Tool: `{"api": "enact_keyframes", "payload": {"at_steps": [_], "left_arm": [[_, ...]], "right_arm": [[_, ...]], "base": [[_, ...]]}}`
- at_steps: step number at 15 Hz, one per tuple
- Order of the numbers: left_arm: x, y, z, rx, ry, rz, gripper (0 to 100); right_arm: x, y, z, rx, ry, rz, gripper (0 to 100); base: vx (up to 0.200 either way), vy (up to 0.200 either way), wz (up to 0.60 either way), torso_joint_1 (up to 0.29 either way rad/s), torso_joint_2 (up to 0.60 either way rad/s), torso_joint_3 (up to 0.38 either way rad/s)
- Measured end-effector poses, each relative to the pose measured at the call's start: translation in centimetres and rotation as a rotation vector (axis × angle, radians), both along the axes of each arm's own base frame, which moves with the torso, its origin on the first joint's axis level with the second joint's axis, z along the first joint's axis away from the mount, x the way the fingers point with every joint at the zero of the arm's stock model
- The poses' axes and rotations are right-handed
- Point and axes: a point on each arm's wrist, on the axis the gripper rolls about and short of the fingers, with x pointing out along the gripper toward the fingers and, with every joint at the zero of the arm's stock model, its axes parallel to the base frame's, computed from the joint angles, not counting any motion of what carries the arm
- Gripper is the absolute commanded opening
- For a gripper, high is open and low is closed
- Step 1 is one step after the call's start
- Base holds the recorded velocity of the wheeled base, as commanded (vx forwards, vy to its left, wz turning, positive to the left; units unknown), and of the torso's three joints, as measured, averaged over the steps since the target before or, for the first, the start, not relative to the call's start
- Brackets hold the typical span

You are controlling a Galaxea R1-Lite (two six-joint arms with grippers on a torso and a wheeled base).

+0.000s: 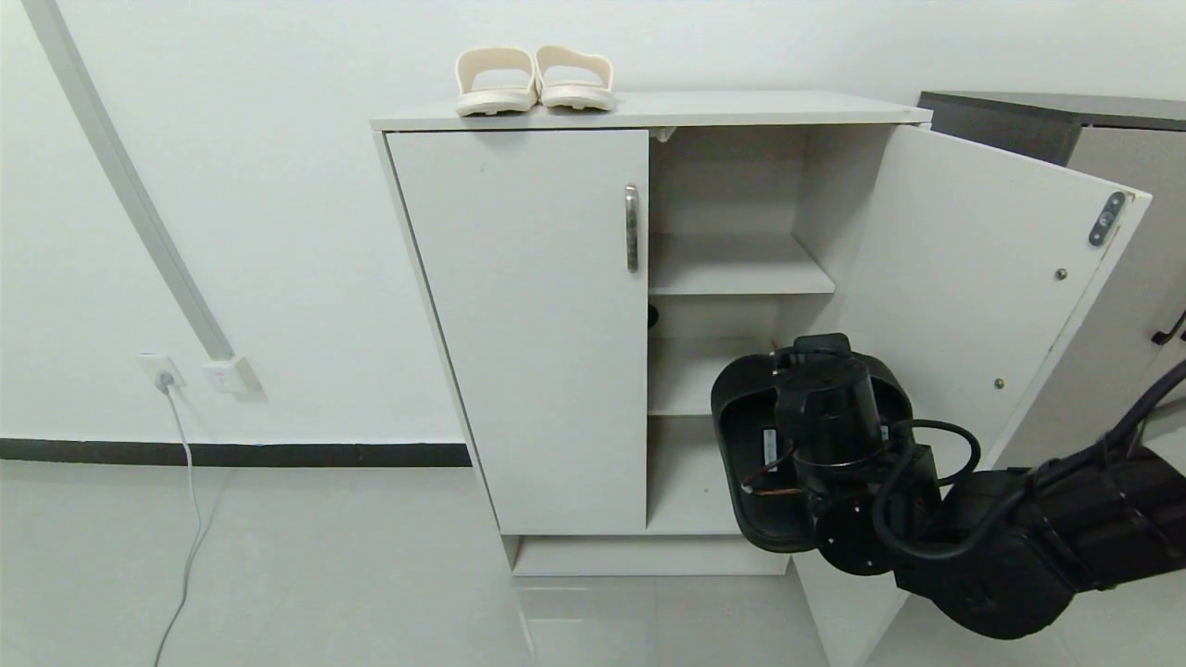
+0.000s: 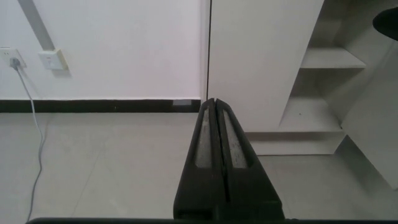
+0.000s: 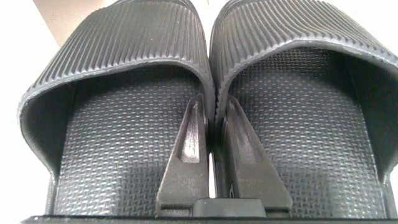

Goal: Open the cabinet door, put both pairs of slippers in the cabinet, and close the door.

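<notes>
Stowing pair one: our right fingers (image 3: 186,146) pinch black ribbed rubber slippers (image 1: 746,454), lower right; next we'd ease them onto the white cabinet's bottom shelf (image 1: 681,491). Left fingers (image 2: 205,143) pressed together.

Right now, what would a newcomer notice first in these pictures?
The right gripper holds a pair of black slippers by their inner edges, before the lower shelves of the open cabinet. A pair of cream slippers sits on the cabinet top, above the closed door.

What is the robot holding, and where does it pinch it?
The right pincer holds the pair of black ribbed rubber slippers, pinching their touching inner strap edges.
</notes>
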Motion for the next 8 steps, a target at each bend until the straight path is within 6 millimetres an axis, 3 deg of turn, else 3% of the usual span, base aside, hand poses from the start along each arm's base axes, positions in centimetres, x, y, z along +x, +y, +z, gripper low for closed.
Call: {"api": "enact_keyframes", "payload": {"at_steps": [8], "left_arm": [[0.00,0.00,0.00,0.000,0.000,0.000,0]], "right_arm": [[-0.18,-0.64,-0.62,-0.026,0.051,0.008,0]], "base": [[0.000,0.000,0.00,0.000,0.00,0.000]]}}
